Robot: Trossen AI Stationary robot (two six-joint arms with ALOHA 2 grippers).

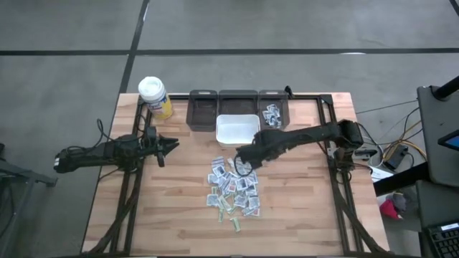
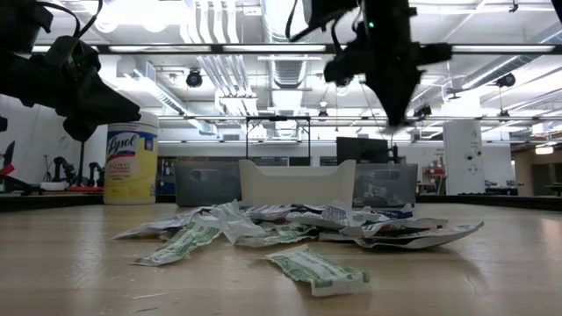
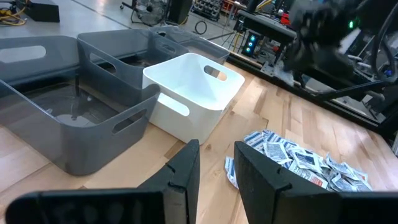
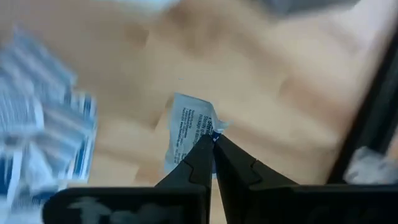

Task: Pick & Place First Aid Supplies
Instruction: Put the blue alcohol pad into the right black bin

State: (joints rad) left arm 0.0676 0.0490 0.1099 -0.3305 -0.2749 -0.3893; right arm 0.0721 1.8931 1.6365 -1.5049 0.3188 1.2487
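The first aid supplies lie in a loose heap of small white packets with blue, red and green print on the wooden table, also visible in the low view and the left wrist view. My right gripper hangs above the heap's far edge, shut on one white packet. My left gripper waits open at the table's left, with nothing between its fingers. My right gripper pinches the packet by one corner between its two fingertips. The fingers slant steeply down from above. The packet is lifted clear of the table and hangs below the fingertips.
A white bin stands just beyond the heap. Behind it are three grey bins in a row; the right one has packets in it. A yellow bottle with a white cap stands at the far left.
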